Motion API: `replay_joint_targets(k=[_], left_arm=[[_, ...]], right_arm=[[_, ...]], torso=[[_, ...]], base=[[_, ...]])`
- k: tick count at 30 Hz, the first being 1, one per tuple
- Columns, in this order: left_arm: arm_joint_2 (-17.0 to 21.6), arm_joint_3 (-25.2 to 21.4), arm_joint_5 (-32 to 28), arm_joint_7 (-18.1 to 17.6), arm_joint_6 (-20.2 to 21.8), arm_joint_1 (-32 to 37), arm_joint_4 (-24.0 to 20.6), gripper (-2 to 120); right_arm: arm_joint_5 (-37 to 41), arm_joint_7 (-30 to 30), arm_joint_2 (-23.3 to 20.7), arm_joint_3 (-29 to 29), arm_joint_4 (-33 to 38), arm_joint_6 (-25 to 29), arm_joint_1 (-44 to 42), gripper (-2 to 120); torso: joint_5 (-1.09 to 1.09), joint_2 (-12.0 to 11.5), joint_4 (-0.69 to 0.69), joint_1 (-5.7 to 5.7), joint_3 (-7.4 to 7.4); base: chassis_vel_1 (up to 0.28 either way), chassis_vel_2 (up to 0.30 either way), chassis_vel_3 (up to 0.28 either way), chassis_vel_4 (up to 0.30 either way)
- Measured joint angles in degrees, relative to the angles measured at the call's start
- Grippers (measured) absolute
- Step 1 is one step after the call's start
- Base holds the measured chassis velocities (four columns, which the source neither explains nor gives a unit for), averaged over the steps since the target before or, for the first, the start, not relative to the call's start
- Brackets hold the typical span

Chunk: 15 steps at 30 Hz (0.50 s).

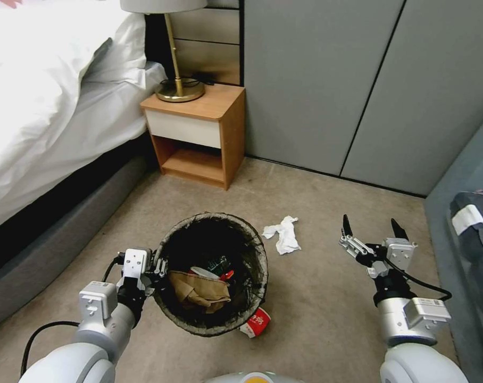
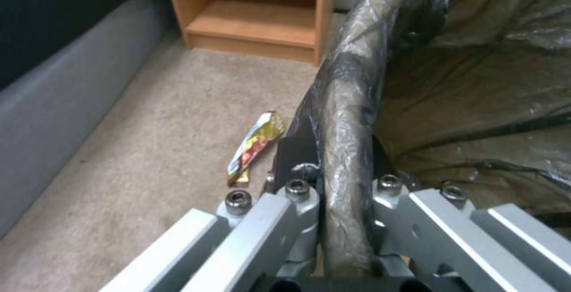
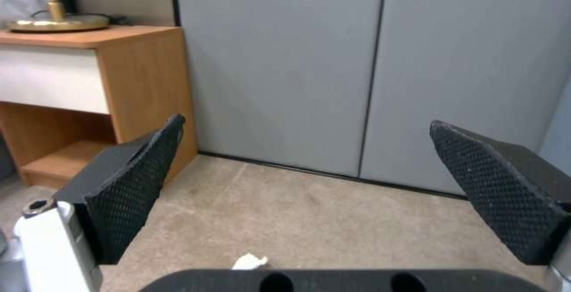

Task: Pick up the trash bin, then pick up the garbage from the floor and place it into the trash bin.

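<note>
Beige carpet runs from the white-sheeted bed to the grey panelled wall, with a small wooden nightstand carrying a brass-footed lamp in the corner.

Held up above the carpet is the small round trash bin lined with a dark bag folded over its rim. Inside it lie crumpled brown paper, a bit of red-and-white carton and something green-labelled.

The left gripper is at the bin's left rim; in the left wrist view its fingers are pinched on the bag-wrapped rim, one outside and one inside.

The right gripper hangs above bare carpet, well apart from the bin on its right side, its two black textured fingers spread wide with nothing between them.

A crumpled white tissue lies on the floor just beyond the bin, between it and the right gripper. A crushed red-and-white paper cup lies on the floor below the bin's near side. A yellow snack wrapper lies flat on the carpet just outside the rim by the left gripper.
</note>
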Motion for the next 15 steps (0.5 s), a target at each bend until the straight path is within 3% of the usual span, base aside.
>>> replay_joint_targets(k=[15], left_arm=[[0.06, 0.11, -0.04, 0.03, 0.0, -0.18, 0.05, 1]], right_arm=[[-0.07, 0.01, -0.03, -0.5, -0.78, 0.01, 0.04, 100]], torso=[[0.0, 0.0, 0.0, 0.0, 0.0]], base=[[0.072, 0.07, 0.058, 0.062]])
